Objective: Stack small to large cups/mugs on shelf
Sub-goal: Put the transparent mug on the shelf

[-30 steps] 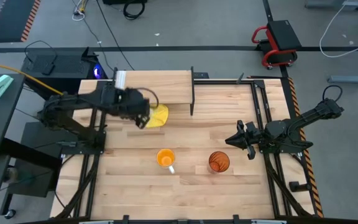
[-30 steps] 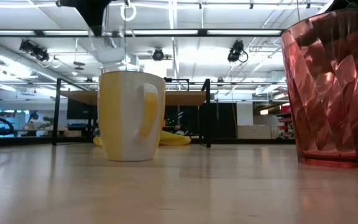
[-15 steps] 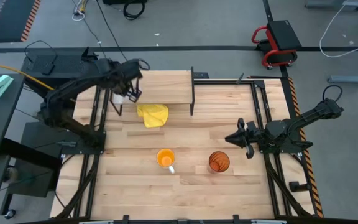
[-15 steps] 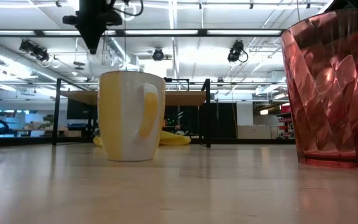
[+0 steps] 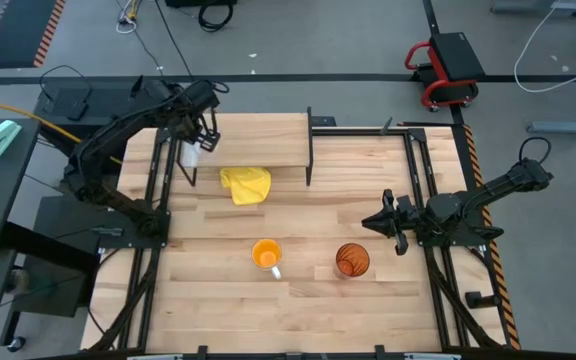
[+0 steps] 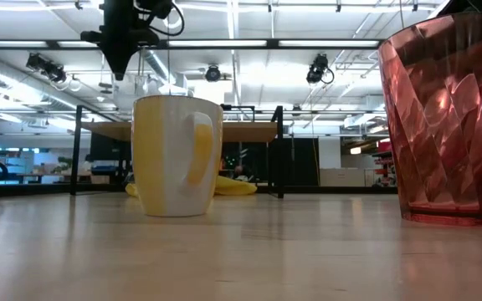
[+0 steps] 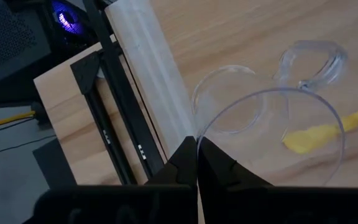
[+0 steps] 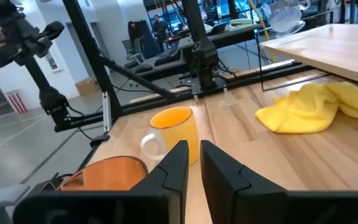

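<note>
My left gripper (image 5: 196, 140) is over the left end of the shelf (image 5: 263, 140), a light-wood board on black legs with a whitish strip (image 7: 151, 68) along that end. It is shut on a small clear glass (image 7: 266, 124) that has a handle (image 7: 309, 59). The orange mug (image 5: 266, 255) and the amber tumbler (image 5: 352, 260) stand upright on the tabletop near its front. My right gripper (image 5: 368, 224) hovers just right of the tumbler, open by a narrow gap and empty. My left gripper pinches the glass's rim (image 7: 199, 135) on the side away from the handle, with one finger inside the glass and one outside. The fingers come from above, pointing down. The glass hangs upright below them, over the shelf's left end and clear of the board.
A yellow cloth (image 5: 246, 185) lies on the tabletop, partly under the shelf's near edge. Black frame rails (image 5: 428, 200) run along the table's left and right sides. Bare planks lie between the cloth and the mug.
My left gripper has carried the glass from over the yellow cloth toward the table's far-left corner. It now hangs over the shelf's left end, and the cloth is uncovered. The right arm, the mug and the tumbler have kept still.
</note>
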`<state>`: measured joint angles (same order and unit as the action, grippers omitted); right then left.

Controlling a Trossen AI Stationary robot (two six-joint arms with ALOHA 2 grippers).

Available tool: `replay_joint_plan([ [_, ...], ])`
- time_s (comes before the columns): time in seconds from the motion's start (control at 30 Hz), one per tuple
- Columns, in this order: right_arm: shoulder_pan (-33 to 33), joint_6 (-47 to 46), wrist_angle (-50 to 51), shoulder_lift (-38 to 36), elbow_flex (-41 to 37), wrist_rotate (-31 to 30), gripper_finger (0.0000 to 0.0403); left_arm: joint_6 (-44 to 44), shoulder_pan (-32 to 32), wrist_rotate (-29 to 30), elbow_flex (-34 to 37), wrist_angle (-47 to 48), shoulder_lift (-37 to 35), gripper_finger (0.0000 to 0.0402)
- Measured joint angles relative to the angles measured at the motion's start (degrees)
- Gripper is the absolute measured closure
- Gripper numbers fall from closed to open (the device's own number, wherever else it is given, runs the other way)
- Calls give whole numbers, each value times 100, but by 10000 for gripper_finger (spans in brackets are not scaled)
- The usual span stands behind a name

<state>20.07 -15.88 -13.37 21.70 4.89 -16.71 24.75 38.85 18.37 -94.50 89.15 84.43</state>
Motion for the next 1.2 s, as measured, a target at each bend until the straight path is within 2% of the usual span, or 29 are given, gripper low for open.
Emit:
replay_joint_plan([
  [0.3,-256,30,62,1,0,2,353,-57,62,-3,10,-178,39,398],
  [0.7,-270,110,74,-1,0,5,353,-339,123,-62,17,-204,480,397],
  [1.0,-270,110,93,1,0,6,354,-446,188,-59,15,-246,537,387],
  [1.2,-270,110,92,1,0,7,354,-507,186,-45,24,-326,521,365],
])
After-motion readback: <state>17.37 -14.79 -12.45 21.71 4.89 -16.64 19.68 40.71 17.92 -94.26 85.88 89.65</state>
